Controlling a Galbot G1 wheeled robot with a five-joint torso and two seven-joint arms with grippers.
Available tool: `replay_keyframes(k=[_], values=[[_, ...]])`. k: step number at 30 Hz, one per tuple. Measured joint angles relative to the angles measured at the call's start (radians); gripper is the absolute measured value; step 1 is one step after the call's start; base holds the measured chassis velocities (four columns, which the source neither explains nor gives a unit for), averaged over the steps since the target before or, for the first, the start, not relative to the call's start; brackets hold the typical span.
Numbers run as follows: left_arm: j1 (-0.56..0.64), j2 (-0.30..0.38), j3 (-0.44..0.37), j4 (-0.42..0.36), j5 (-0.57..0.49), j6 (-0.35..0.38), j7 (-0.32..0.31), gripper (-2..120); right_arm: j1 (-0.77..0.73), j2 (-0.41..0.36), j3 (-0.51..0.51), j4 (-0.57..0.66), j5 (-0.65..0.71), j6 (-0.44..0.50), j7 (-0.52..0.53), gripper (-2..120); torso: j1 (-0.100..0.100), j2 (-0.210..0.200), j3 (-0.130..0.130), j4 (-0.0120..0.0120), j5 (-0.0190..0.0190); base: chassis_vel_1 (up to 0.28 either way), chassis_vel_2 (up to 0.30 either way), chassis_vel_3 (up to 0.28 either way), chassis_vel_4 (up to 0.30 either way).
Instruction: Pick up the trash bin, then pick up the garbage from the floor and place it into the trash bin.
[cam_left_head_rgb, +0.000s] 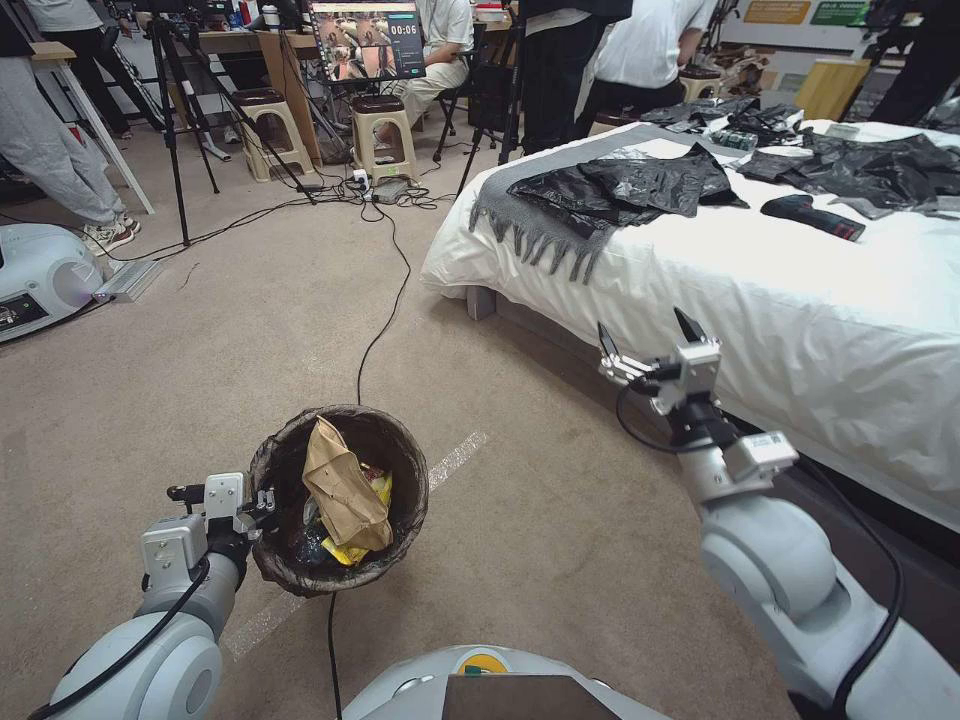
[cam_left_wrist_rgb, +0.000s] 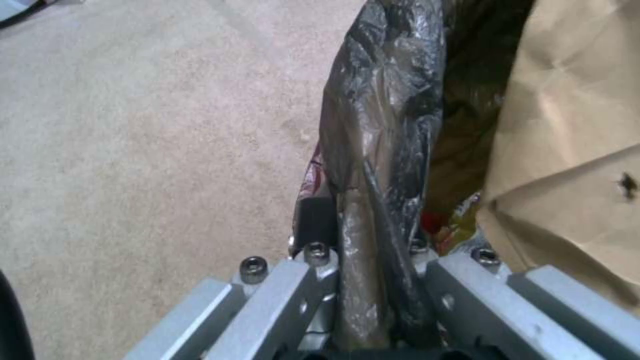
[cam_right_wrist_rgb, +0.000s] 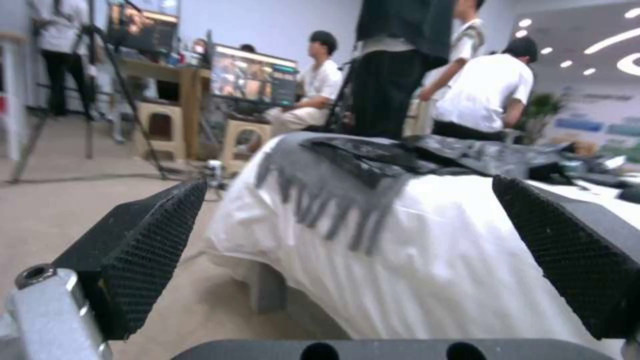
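Observation:
The trash bin (cam_left_head_rgb: 395, 470), round with a dark bag liner, hangs above the carpet at the lower left of the head view. My left gripper (cam_left_head_rgb: 262, 503) is shut on its left rim; in the left wrist view the lined rim (cam_left_wrist_rgb: 380, 150) runs between the fingers. Inside the bin sits garbage: a crumpled brown paper bag (cam_left_head_rgb: 342, 488), also seen as a tan brown paper bag (cam_left_wrist_rgb: 573, 150), over yellow wrappers (cam_left_head_rgb: 380, 487). My right gripper (cam_left_head_rgb: 650, 345) is held up beside the bed, open, with nothing between its black pads (cam_right_wrist_rgb: 143, 240).
A bed with a white cover (cam_left_head_rgb: 800, 290) fills the right side, carrying a grey fringed scarf (cam_left_head_rgb: 530, 215), flat black plastic bags (cam_left_head_rgb: 640, 185) and a dark tool (cam_left_head_rgb: 812, 216). A black cable (cam_left_head_rgb: 385, 320) crosses the carpet. Tripods, stools and people stand at the back; a white machine (cam_left_head_rgb: 40, 275) is left.

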Motion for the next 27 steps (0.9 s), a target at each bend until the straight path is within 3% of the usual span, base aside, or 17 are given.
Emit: replay_keyframes(k=[3,5,10,27], values=[[0.002,-0.003,0.000,0.000,0.007,-0.001,0.002,3,-0.039,0.039,0.018,0.007,-0.042,0.013,-0.007,100,0.000,0.000,0.000,0.0004,0.0000,0.000,0.000,0.000,0.000],[0.005,-0.006,0.000,0.000,0.015,-0.002,0.003,3,-0.119,0.132,0.053,0.023,-0.109,0.044,-0.027,100,0.000,0.000,0.000,0.0002,0.0000,0.000,0.000,0.000,0.000],[0.005,-0.008,0.002,0.000,0.025,-0.002,0.006,3,-0.173,0.216,0.069,0.039,-0.138,0.066,-0.034,100,0.000,0.000,0.000,-0.0002,-0.0001,0.000,0.000,0.000,0.000],[0.013,-0.023,0.006,0.000,0.084,-0.013,0.034,3,-0.168,0.276,0.067,0.028,-0.161,0.078,-0.036,100,0.000,0.000,0.000,0.0000,0.0000,0.000,0.000,0.000,0.000]])
